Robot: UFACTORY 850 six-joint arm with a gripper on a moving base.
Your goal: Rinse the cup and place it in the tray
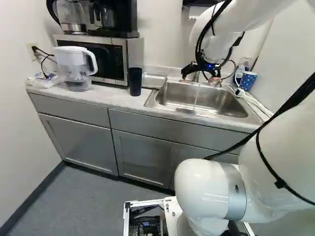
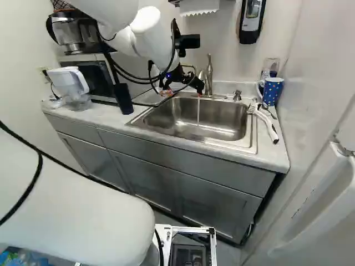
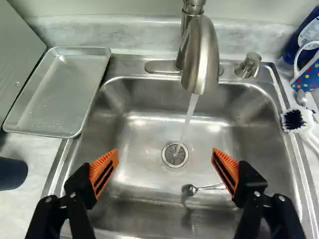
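Around sink (image 3: pixel 144 174): running faucet (image 3: pixel 202 55), tray (image 3: pixel 60 94), brush (image 3: pixel 294 120), mug (image 3: pixel 308 75).

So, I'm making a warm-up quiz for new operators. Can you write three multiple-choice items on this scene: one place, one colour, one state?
1. Where does the dark cup stand?
A) On the counter, near the tray
B) Inside the tray
C) On the microwave

2. What colour are the gripper's finger pads?
A) White
B) Green
C) Orange

3. How is the faucet?
A) Off
B) Running
C) Only dripping

1: A, the wrist view shows it outside the tray's rim.
2: C, both pads show bright orange.
3: B, an unbroken stream falls towards the drain.
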